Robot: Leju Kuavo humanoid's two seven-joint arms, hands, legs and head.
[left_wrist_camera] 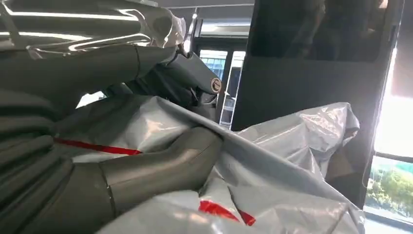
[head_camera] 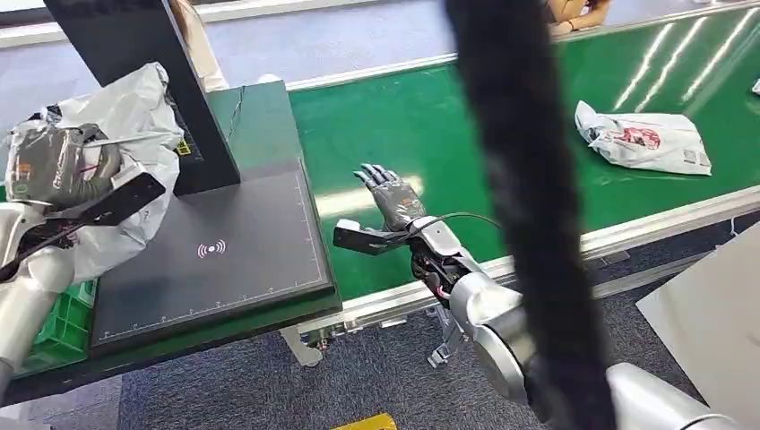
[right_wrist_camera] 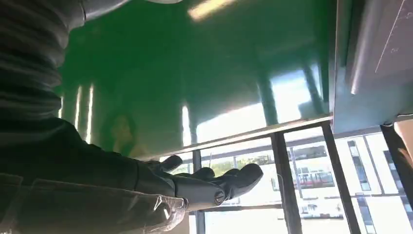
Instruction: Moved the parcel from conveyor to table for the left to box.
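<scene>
Parcel in a soft grey-white plastic mailer, crumpled and glossy, is gripped by the robot's left hand at the left side of the dark scanning table, beside a tall black panel. It looks light, floppy and a little slippery, so a broad grasp around its bunched middle seems safer than pinching a loose corner; the left wrist view shows the thumb pressed into the wrinkled film near a red stripe. To the right, the right hand hovers above the green conveyor, holding nothing, fingers straight and slightly spread, palm down. Farther right on the belt lies a second parcel, a white bag with red print, well apart from both hands.
</scene>
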